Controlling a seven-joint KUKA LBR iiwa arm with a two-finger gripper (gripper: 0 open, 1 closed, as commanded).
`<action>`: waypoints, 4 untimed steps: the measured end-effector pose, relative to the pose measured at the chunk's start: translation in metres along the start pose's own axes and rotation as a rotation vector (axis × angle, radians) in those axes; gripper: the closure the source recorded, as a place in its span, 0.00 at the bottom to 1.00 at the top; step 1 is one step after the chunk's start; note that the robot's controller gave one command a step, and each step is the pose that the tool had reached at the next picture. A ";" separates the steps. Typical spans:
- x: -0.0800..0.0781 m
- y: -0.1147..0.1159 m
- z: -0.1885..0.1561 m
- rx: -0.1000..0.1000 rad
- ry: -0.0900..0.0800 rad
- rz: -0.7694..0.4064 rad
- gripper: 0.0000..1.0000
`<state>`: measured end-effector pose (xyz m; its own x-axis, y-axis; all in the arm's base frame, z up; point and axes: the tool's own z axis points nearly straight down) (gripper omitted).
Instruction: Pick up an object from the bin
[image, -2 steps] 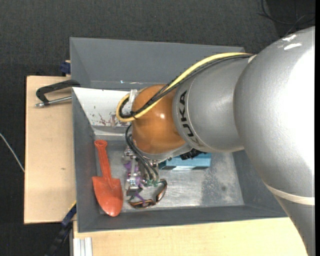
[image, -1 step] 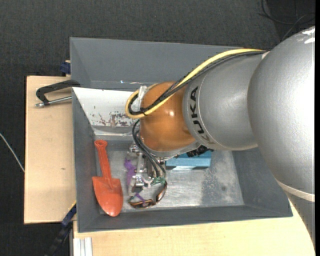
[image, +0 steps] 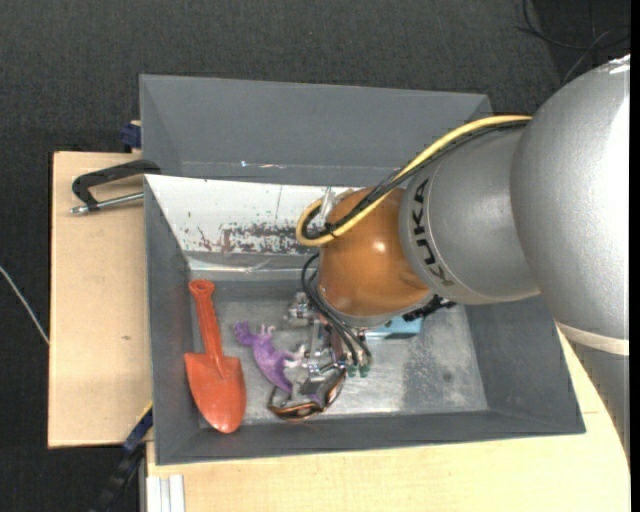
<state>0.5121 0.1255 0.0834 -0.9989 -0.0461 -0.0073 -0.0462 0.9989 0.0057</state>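
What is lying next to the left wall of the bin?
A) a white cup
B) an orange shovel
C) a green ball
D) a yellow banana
B: an orange toy shovel lies along the left wall of the bin, handle toward the back and blade toward the front, with a purple toy figure between it and the gripper.
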 end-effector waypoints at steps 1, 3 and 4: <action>-0.007 0.019 0.008 0.011 0.006 0.055 1.00; -0.005 0.019 0.005 0.008 0.007 0.056 1.00; -0.007 -0.046 -0.061 0.004 0.003 -0.181 1.00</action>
<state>0.5213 0.0791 0.1444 -0.9743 -0.2252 -0.0044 -0.2253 0.9743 0.0009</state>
